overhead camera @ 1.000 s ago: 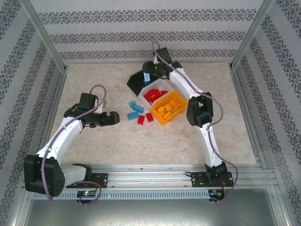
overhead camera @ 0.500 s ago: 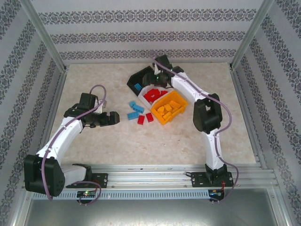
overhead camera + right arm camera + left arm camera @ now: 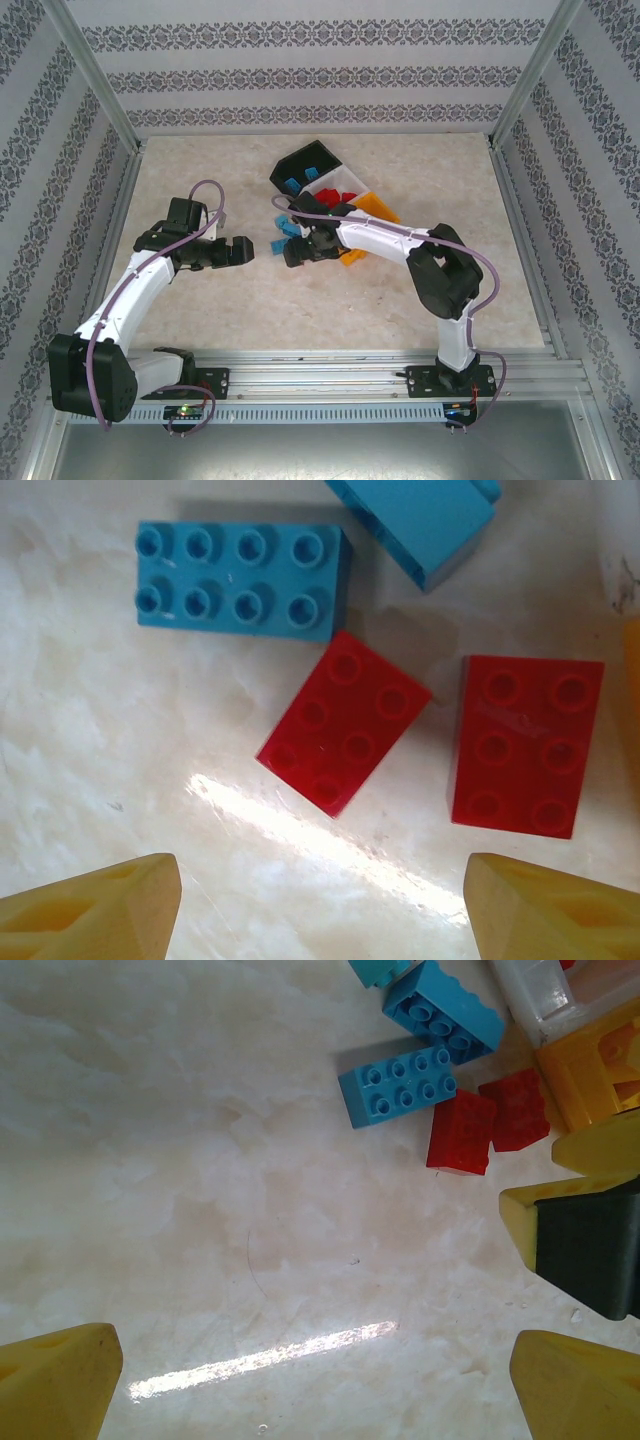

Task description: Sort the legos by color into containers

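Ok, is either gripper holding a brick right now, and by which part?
Nothing is held. The left gripper and the right gripper both stand open, with bare table between their fingers.

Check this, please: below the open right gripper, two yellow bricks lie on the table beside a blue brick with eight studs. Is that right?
Not quite: the two bricks are red, not yellow. The right wrist view shows the tilted red brick and the second red brick on the table beside the blue eight-stud brick, below the open right gripper.
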Robot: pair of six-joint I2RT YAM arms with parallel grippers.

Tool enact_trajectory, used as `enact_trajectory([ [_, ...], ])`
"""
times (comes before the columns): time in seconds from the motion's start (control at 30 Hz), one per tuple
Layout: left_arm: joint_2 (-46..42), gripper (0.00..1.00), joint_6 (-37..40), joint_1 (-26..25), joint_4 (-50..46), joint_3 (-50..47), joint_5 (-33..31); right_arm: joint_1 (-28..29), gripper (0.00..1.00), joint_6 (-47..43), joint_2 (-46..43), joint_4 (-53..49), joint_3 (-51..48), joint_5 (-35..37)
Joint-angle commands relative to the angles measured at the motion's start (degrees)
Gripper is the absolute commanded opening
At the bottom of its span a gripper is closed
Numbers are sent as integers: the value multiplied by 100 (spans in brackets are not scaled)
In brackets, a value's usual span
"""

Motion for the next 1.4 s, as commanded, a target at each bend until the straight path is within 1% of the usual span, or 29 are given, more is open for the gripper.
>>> enact_trajectory([
  [0.0,-126,100,59,67,37,20,-34,70,74,474,206,229,91,339],
  [0.37,-117,100,67,64,57,17,-6,89,68,561,722,142,566,431],
  [0.8,-128,100,72,70,57,25,27,64,65,419,1362,-196,1223,473],
  [1.03,-126,100,67,70,66,18,52,130,59,210,1674,-491,1547,627],
  [1.2,-117,100,67,68,66,20,52,224,49,-2,1720,-674,1628,942],
  [1.27,-111,100,67,65,74,22,63,280,49,-110,1721,-786,1660,1100],
  [1.37,-111,100,67,71,75,17,61,367,50,-268,1711,-927,1682,1355],
])
